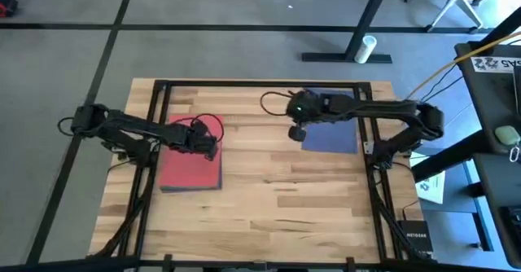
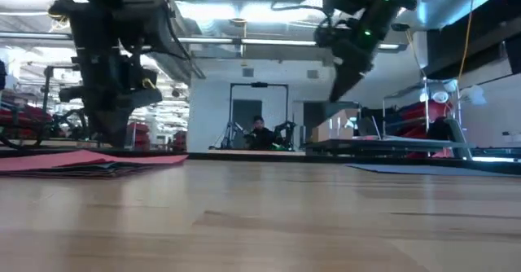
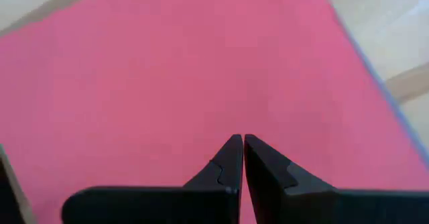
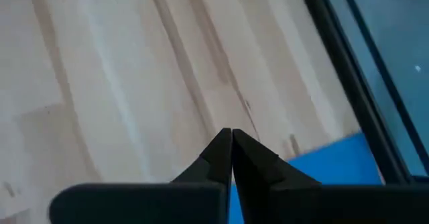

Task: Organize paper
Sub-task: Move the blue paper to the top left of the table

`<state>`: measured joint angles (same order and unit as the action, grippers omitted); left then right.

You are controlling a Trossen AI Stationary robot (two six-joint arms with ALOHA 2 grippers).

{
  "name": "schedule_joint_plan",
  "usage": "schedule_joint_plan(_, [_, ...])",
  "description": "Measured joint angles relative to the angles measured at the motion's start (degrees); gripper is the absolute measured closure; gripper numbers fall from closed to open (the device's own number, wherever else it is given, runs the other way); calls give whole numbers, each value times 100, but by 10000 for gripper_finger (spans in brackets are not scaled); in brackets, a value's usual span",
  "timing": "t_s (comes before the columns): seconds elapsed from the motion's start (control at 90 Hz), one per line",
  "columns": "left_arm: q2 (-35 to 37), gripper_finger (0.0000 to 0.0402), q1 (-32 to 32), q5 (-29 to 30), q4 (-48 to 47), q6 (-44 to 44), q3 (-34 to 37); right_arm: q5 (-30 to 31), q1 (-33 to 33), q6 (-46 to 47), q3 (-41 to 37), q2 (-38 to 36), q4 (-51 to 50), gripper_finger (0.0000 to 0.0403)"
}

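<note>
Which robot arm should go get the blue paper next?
Probably the right arm. Its gripper hangs, fingers shut, beside the blue paper on the table's right side. The left gripper is busy across the table, shut over the red paper stack.

Bench (image 1: 269,199): light wood planks, black frame along its edges
Left side: red paper (image 1: 189,168) (topping a stack)
Right side: blue paper (image 1: 332,133)
</note>
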<state>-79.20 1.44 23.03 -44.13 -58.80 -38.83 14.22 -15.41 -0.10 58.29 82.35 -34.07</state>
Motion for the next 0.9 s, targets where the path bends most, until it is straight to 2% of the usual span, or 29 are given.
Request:
schedule_joint_plan(0.256, [-708, 402, 90, -246, -1, 249, -25, 163, 6, 313, -548, -293, 175, 403])
schedule_joint_plan(0.378, [-887, 402, -106, -310, 76, 335, -26, 171, 6, 319, -582, -298, 154, 403])
schedule_joint_plan(0.567, [-902, 402, -732, -735, 161, -137, -40, 171, 6, 293, -582, -298, 162, 403])
schedule_joint_plan(0.789, [-913, 402, -1644, -1229, 215, -1106, -152, 170, 6, 271, -582, -298, 152, 403])
schedule_joint_plan(0.9, [-915, 402, -2097, -1385, 613, -1604, -153, 169, 6, 269, -582, -298, 144, 403])
